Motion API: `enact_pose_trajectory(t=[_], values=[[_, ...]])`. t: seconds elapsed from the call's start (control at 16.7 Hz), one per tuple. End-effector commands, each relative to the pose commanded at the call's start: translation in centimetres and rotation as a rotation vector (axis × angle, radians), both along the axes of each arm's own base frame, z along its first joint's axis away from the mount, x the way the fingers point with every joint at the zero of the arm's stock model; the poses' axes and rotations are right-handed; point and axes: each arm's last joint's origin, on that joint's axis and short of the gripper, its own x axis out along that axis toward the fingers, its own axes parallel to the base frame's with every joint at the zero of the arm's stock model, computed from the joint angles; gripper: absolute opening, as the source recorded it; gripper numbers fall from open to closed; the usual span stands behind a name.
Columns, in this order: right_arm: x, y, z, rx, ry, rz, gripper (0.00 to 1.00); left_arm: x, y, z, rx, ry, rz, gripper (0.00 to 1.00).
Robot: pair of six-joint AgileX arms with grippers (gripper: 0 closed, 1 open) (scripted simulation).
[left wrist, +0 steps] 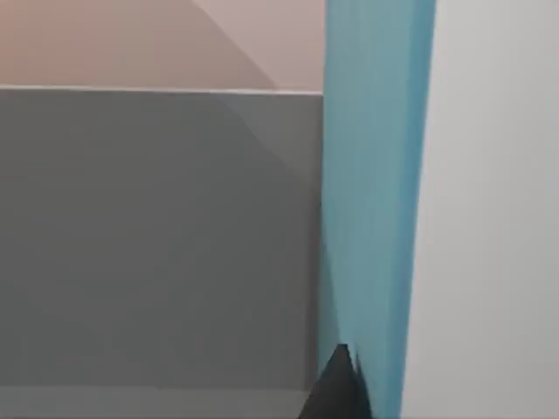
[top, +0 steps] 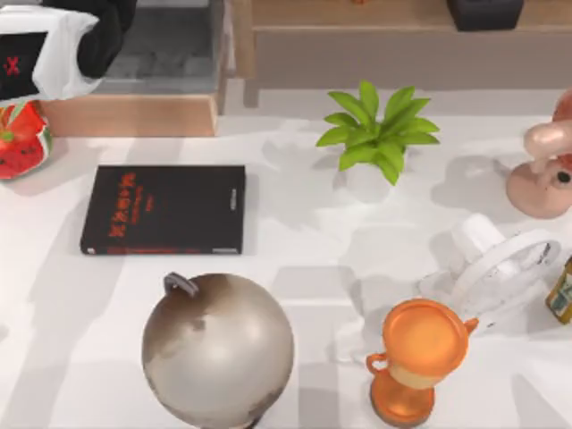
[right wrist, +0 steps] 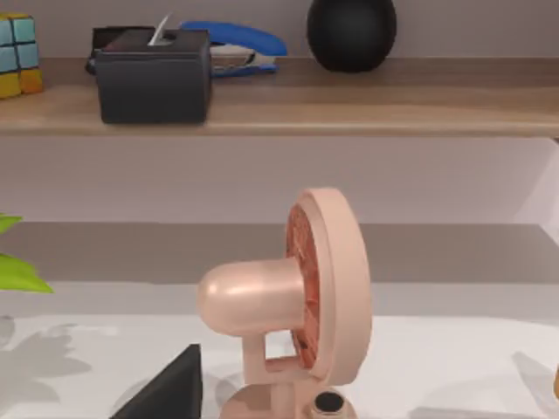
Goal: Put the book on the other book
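Closest to my left wrist camera: light blue book [left wrist: 371, 218], standing on edge as a vertical strip right of centre, one dark finger [left wrist: 336, 388] against its lower edge; whether my fingers clamp it I cannot tell. From above, my left arm [top: 54, 45] sits upper left. Black book [top: 165, 209] lies flat on the desk [top: 304, 259], left of centre, above the globe [top: 217, 350]. Right fingers' state: cannot tell; pink fan [right wrist: 297, 301] ahead.

Globe [top: 218, 350] crowds the black book's [top: 164, 210] near side; above lies open.
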Motion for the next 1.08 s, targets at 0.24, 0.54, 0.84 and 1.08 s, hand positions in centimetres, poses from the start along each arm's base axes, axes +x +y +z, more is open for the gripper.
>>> enact_pose_trajectory(t=[0.24, 0.54, 0.84, 1.08], values=[[0.0, 0.0, 0.0, 0.0, 0.0, 0.0, 1.0, 0.0, 0.0, 0.0, 0.0, 0.0, 0.0, 0.0], [0.0, 0.0, 0.0, 0.0, 0.0, 0.0, 1.0, 0.0, 0.0, 0.0, 0.0, 0.0, 0.0, 0.0], [0.0, 0.0, 0.0, 0.0, 0.0, 0.0, 1.0, -0.2, 0.4, 0.4, 0.014, -0.007, 0.011, 0.0], [0.0, 0.0, 0.0, 0.0, 0.0, 0.0, 1.0, -1.4, 2.8, 2.4, 0.079, -0.041, 0.083, 0.0]])
